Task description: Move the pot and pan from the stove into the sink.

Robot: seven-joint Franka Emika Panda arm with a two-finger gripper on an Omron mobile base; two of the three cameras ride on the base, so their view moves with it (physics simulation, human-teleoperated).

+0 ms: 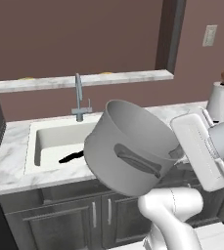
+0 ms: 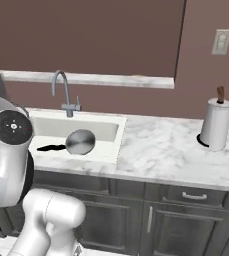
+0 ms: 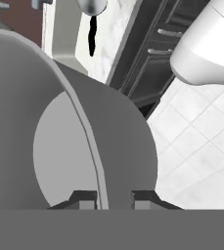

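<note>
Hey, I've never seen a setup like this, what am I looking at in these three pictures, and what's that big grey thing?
It is a white robot arm on a driving base in a simulated kitchen. Two pictures come from cameras on the base, behind the arm to its left and right. The third looks along the gripper, which is shut on the rim of the pot, the big grey thing, held tilted in the air in front of the marble counter. The pan already lies in the sink, under the faucet. A paper towel roll stands on the counter.
</note>
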